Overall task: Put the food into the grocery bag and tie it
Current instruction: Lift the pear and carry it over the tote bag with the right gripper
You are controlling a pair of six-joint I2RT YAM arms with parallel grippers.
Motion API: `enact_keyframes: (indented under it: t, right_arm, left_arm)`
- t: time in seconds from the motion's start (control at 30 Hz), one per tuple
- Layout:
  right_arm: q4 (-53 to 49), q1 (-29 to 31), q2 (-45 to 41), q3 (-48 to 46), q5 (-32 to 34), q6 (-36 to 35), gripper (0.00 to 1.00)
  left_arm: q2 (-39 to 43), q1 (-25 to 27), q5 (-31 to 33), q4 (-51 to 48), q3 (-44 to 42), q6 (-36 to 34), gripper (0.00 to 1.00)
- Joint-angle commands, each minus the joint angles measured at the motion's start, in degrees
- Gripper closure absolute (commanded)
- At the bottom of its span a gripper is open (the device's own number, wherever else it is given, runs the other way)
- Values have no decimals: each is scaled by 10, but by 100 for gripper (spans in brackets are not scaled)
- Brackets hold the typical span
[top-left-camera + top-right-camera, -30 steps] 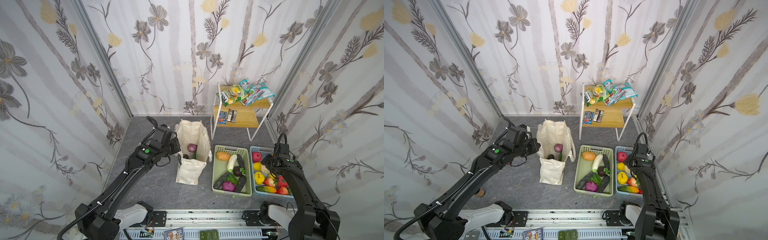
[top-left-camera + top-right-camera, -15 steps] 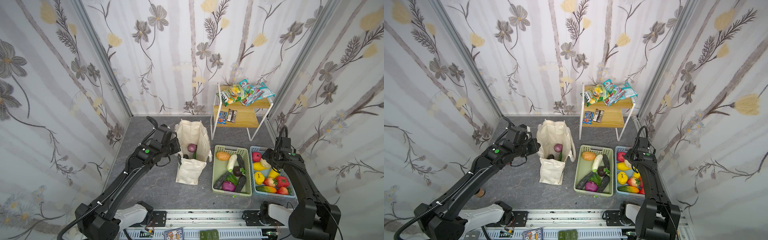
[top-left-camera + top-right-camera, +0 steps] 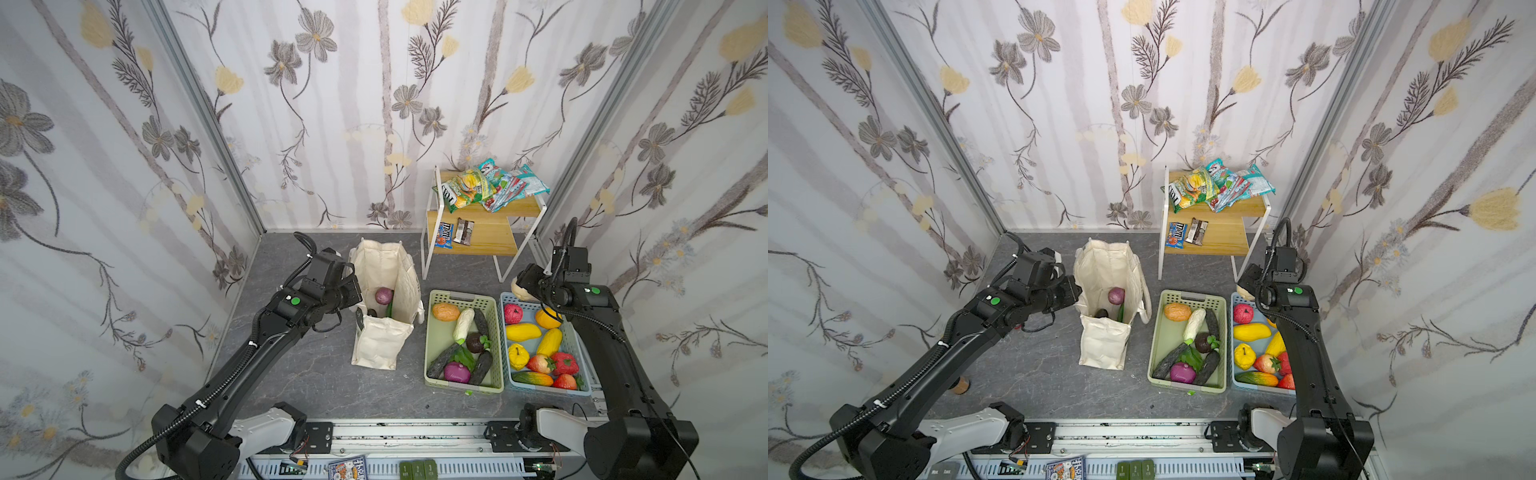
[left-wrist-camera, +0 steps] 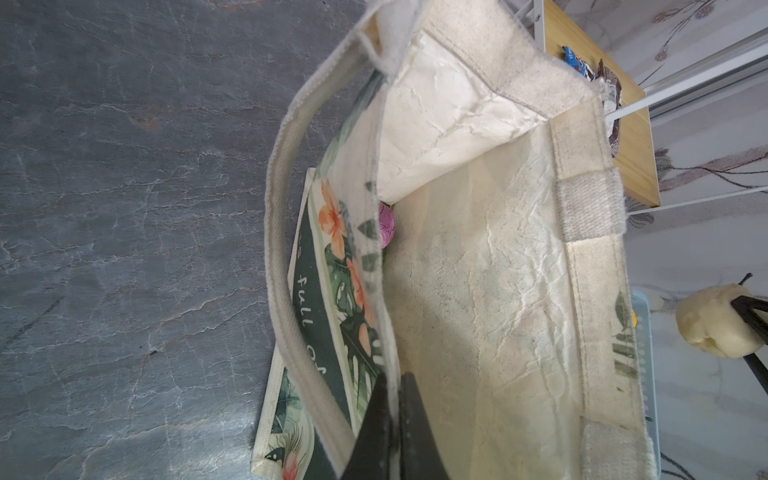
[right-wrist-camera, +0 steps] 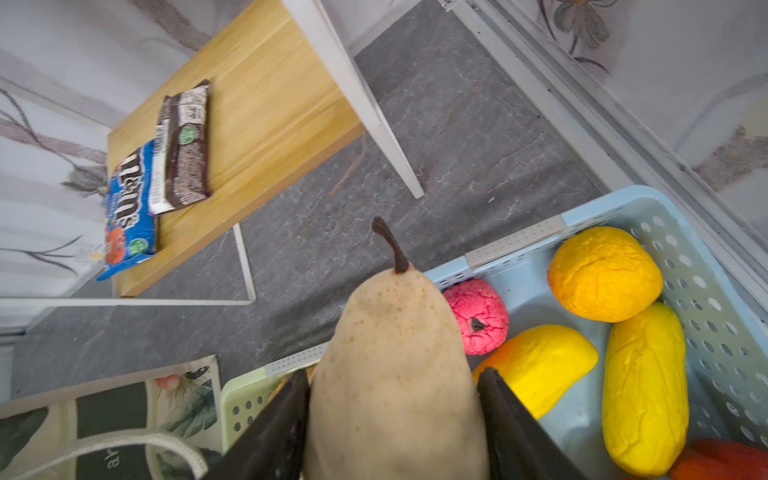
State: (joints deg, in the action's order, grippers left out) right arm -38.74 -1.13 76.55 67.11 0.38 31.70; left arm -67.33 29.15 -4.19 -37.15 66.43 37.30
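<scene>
The cream grocery bag [image 3: 384,266] [image 3: 1106,266] stands open on the grey floor. My left gripper [image 3: 355,293] [image 3: 1074,291] [image 4: 392,376] is shut on its left wall, at the rim. A purple onion [image 3: 383,296] [image 4: 386,226], a dark avocado [image 3: 372,313] and a green stalk [image 3: 389,309] lie inside. My right gripper [image 3: 524,286] [image 3: 1246,291] [image 5: 392,378] is shut on a pale tan pear [image 5: 390,324] with a dark stem. It hangs over the far left corner of the blue basket [image 3: 548,390]. A yellow-green snack packet [image 3: 469,187] lies on the shelf top.
A pale green basket [image 3: 453,296] of vegetables stands between the bag and the blue basket of fruit. The wooden shelf [image 3: 486,243] with white legs stands behind them and carries two candy bars [image 3: 455,232] and teal-red packets [image 3: 511,189]. Walls close in on three sides.
My right gripper has risen from the blue basket with the pear and moved toward the basket's far left corner. The left arm and the bag have not moved.
</scene>
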Motion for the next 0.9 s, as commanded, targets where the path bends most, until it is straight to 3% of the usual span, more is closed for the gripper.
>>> enact_keyframes:
  t: [0.0,0.47,0.87]
  right_arm:
    - [-1,27,8,33,-7,21,37]
    - [15,188,64,161,-20,82,37]
    - [63,369,145,249,-31,130,36]
  left_arm:
    - [-2,0,2,8,7,-3,100]
    - [-12,2,2,7,14,-5,100]
    - [-17,3,5,8,15,-5,100]
